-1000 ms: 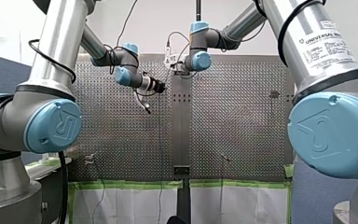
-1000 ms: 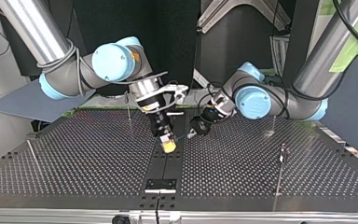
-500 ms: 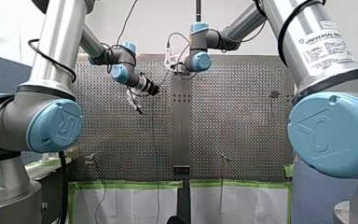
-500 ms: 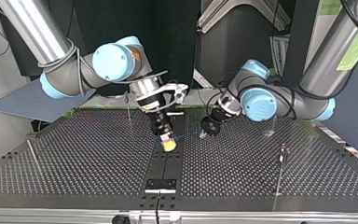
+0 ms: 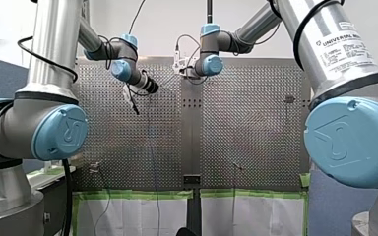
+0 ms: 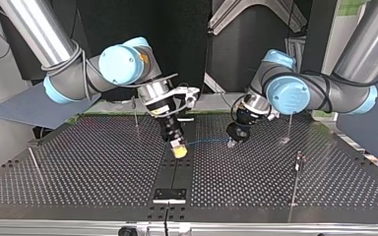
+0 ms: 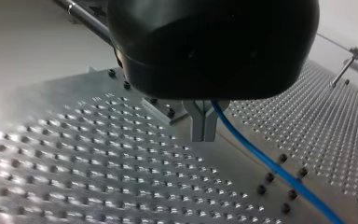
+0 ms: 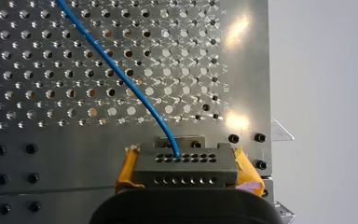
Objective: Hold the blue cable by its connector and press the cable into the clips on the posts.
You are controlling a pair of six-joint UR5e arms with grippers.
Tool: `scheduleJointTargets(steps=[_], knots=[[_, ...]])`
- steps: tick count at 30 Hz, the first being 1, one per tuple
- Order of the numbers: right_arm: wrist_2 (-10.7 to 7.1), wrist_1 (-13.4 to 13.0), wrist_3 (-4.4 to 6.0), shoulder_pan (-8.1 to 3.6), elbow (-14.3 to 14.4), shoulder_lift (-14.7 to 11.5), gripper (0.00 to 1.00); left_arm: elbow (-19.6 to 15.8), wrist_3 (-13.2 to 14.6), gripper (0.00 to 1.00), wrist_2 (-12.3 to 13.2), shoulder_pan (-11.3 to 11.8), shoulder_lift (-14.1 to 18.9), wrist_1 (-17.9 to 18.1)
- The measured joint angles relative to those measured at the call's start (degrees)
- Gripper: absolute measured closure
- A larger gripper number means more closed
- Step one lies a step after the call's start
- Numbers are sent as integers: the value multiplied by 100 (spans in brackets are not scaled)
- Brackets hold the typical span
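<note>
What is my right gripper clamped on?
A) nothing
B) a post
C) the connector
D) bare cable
C: the right wrist view shows the right gripper with its yellow pads on either side of the grey connector, and the cable leaving the connector's far face.

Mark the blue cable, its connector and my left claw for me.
blue cable (image 8: pixel 121 77): right wrist view, midway along its visible stretch.
connector (image 8: pixel 186 170): right wrist view, middle of its grey holed face.
left claw (image 7: pixel 204 138): left wrist view, between the metal fingertips.
</note>
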Motion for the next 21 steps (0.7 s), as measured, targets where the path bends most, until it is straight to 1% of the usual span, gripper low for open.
scheduleJointTargets(steps=[8,10,15,21], knots=[[-13,-10,1,8,63,0,100,-387,389,100,-389,107,389,364],[-19,-7,4,13,68,0,100,-472,473,100,-473,127,472,385],[-23,-4,11,23,73,0,100,-699,730,100,-730,171,730,222],[-30,-4,12,32,74,0,100,-757,1012,100,-1012,225,1012,-41]])
